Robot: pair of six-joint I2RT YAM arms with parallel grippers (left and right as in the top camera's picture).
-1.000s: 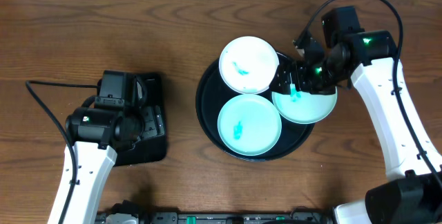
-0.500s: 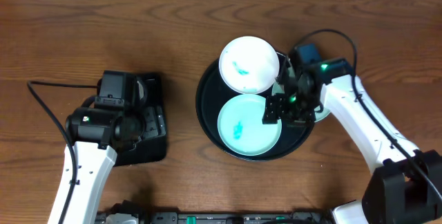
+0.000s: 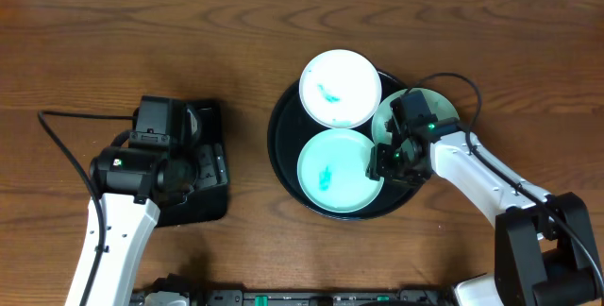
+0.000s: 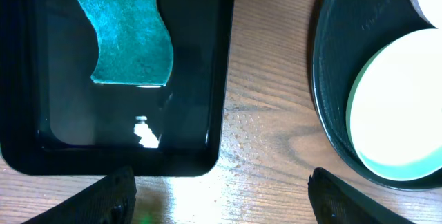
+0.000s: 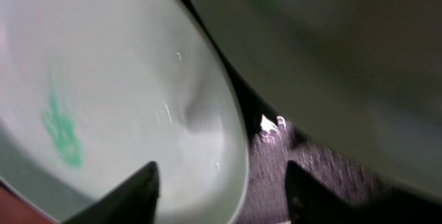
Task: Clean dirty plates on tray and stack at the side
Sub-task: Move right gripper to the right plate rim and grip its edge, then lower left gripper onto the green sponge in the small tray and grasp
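Right claw (image 5: 221, 186) straddles a rim on the round tray (image 3: 280, 145)
Closing, its fingers (image 5: 141, 189) flank the near plate (image 3: 335, 169) at its right edge; three plates (image 3: 340, 87) rest on the tray, right of centre. Left claw (image 4: 221, 196) hangs released.

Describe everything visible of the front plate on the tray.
The front plate is small, round, glossy, pale mint, with a teal smear left of centre. It lies in the near half of the black tray, just in front of the back plate; contact there is unclear. The right hand straddles its right rim, not visibly clamped.
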